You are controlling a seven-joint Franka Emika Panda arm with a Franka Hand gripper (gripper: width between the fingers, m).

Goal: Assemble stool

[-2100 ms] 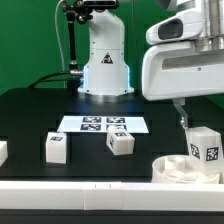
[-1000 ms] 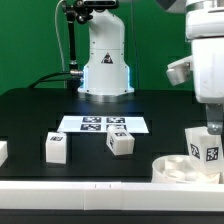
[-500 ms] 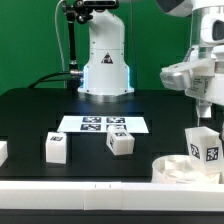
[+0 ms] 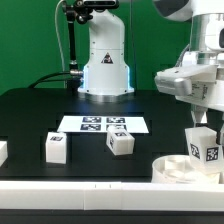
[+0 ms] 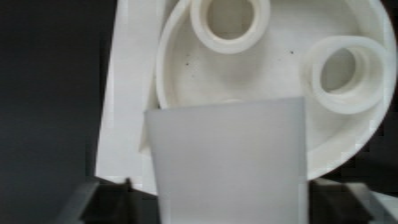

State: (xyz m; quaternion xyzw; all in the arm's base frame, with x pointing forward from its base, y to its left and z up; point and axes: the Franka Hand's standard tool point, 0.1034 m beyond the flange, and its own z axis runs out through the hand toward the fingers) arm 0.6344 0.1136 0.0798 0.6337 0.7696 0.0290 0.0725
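Note:
The white round seat (image 4: 176,169) lies at the front of the exterior view's right. One white tagged leg (image 4: 206,146) stands upright on it. My gripper (image 4: 204,122) hangs straight over that leg, its fingertips at the leg's top. In the wrist view the leg (image 5: 231,160) fills the space between my two dark fingers (image 5: 98,203), and the gripper (image 5: 222,208) looks open around it. Behind it is the seat (image 5: 187,95) with round sockets. Two more legs (image 4: 56,147) (image 4: 121,142) lie on the black table.
The marker board (image 4: 103,124) lies flat behind the loose legs, in front of the arm's base (image 4: 105,75). A white block (image 4: 2,152) shows at the exterior view's left edge. A long white rail (image 4: 80,187) runs along the table's front.
My gripper has turned well round in place and come down a little over the standing leg. The leg, the seat and the loose legs have not moved.

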